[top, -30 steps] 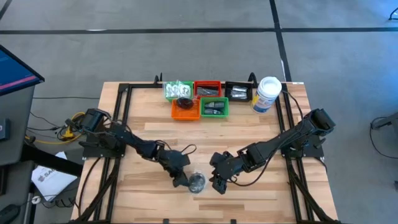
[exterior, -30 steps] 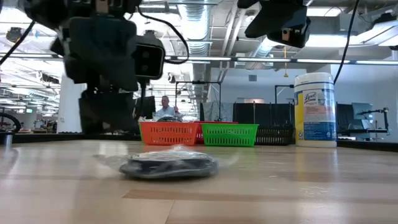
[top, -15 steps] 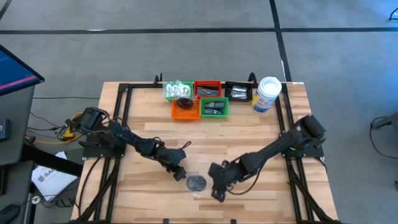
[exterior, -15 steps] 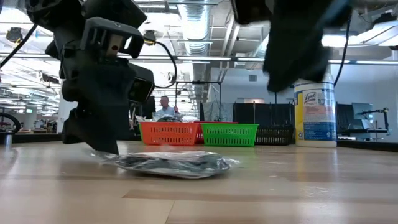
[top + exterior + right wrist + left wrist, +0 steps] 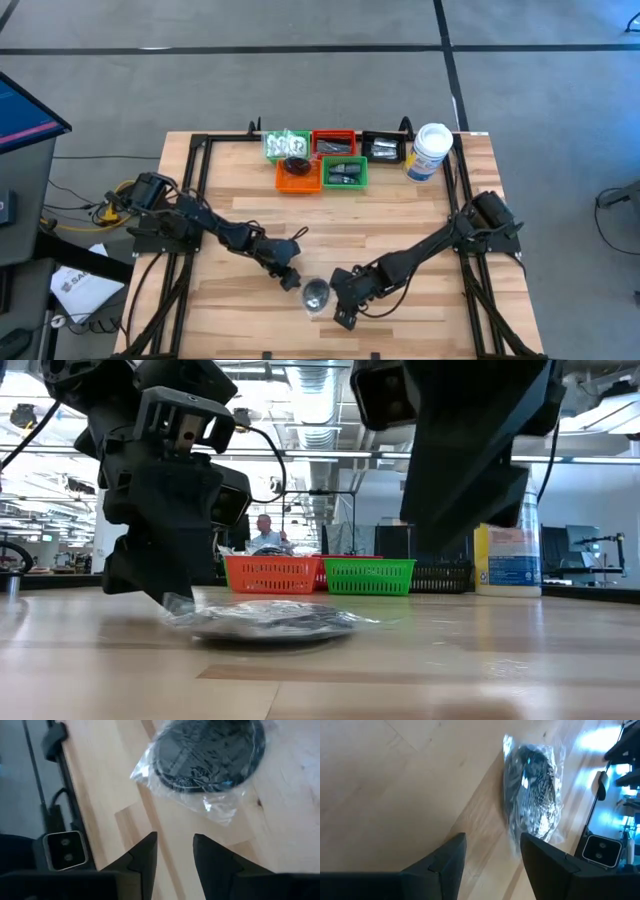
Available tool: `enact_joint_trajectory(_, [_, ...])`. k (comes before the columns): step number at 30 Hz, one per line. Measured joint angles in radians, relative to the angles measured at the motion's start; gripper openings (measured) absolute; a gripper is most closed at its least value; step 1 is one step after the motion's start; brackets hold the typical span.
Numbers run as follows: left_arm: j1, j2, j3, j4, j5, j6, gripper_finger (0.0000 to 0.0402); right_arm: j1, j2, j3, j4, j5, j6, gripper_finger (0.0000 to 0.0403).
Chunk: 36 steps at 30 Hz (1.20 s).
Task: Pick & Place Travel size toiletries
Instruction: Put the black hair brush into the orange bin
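A flat, round black piece sealed in a crinkly clear packet (image 5: 316, 295) lies on the front part of the table (image 5: 400, 215), well away from the trays at the back edge. In the right wrist view the packet (image 5: 205, 757) shows glossy wrinkled film with loose corners around a dark disc with a fine pattern; in the left wrist view (image 5: 532, 795) the film glints. From table height it (image 5: 265, 622) is a low, thin mound lying flat on the wood. The left gripper (image 5: 288, 280) is just beside the packet on the left, its dark fingers partly apart with nothing between them, their tips close to the film's edge. The right gripper (image 5: 343, 312) is just beside the packet on the other side, its fingers narrowly apart and empty, over bare wood. The table is pale, smooth wooden planks with visible grain and seams, framed by black rails. Behind the packet, at the back edge, stand small mesh trays: an orange tray (image 5: 298, 176), a green tray (image 5: 344, 173), a red tray (image 5: 333, 143) and a black tray (image 5: 383, 148), with clear packets of white contents (image 5: 285, 143) in a second green tray at the back left, and a tall white canister (image 5: 430, 151) farther right. Beyond the table is grey flooring with dark lines; the low view shows a large lit hall with ceiling ducts and a person (image 5: 266, 532) far behind.
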Motion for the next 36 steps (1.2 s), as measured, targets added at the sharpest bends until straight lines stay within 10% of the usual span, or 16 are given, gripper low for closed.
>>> enact_joint_trajectory(36, [-0.013, 0.003, -0.001, 0.024, -0.031, -0.053, 0.0186, -0.017, 0.003, 0.0, -0.006, -0.041, -0.01, 0.0118])
